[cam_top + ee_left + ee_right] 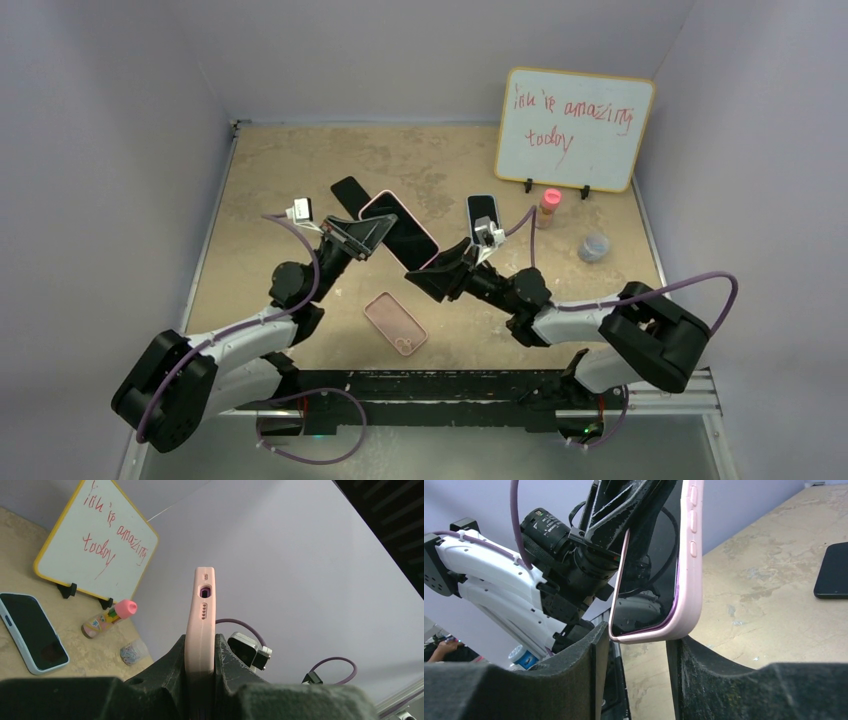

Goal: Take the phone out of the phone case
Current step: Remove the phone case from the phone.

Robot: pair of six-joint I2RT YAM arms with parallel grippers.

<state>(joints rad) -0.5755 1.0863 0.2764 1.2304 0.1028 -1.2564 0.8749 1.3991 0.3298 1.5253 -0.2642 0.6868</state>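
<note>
Cased phone (408, 238) aloft between my grippers.
My left gripper (365, 236) is clenched on the case (689, 580); right gripper (636, 645) straddles a corner, grip unclear. Likely soft case, stiff fragile phone: peel the rim.

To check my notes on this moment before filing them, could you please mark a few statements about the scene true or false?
1. The left gripper is shut on the phone, holding it above the table. True.
2. The phone is already out of its case. False: it still sits in the pink case.
3. The whiteboard lies flat. False: it stands upright at the far right.
4. A second pink case lies on the table. True.
5. The bottle has a blue cap. False: the cap is pink.
</note>
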